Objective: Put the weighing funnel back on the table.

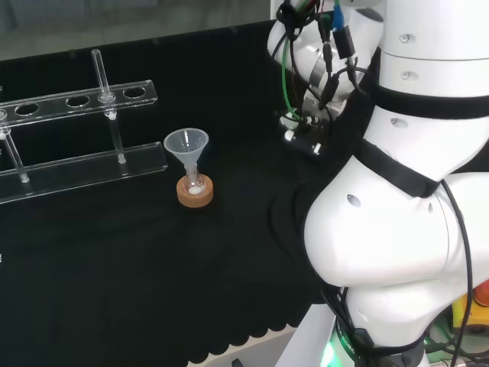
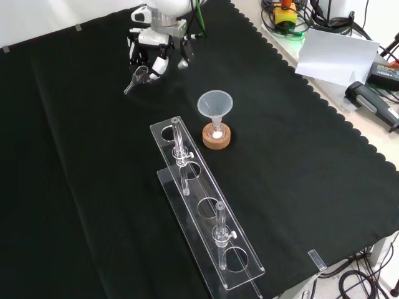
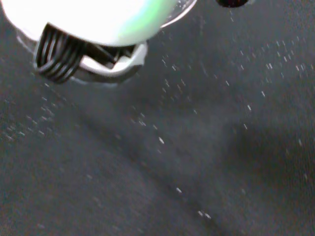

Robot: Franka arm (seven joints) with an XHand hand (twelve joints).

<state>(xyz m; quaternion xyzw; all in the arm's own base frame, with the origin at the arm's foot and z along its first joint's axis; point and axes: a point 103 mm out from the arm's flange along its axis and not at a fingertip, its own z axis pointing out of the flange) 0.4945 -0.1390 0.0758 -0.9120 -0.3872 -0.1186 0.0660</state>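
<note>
Fingers (image 2: 159, 65) of the hand (image 2: 156, 47) curl round the weighing funnel (image 2: 137, 78), its stem slanting down toward the desk (image 2: 75, 162); contact unclear. It sits up-left of the funnel (image 2: 215, 104) in the front view.

From the front, the black cloth (image 2: 324, 187) drapes the bench and ends in a scalloped hem (image 2: 283, 55) on the right, leaving a strip of pale bench top (image 2: 377, 140) bare. A white sheet of paper (image 2: 336, 56), dark cables (image 2: 312, 15) and a yellow box with a red button (image 2: 286, 12) lie there. In the head view, a dull grey surface (image 1: 114, 19) runs beyond the cloth's far edge. The light is even and soft.
</note>
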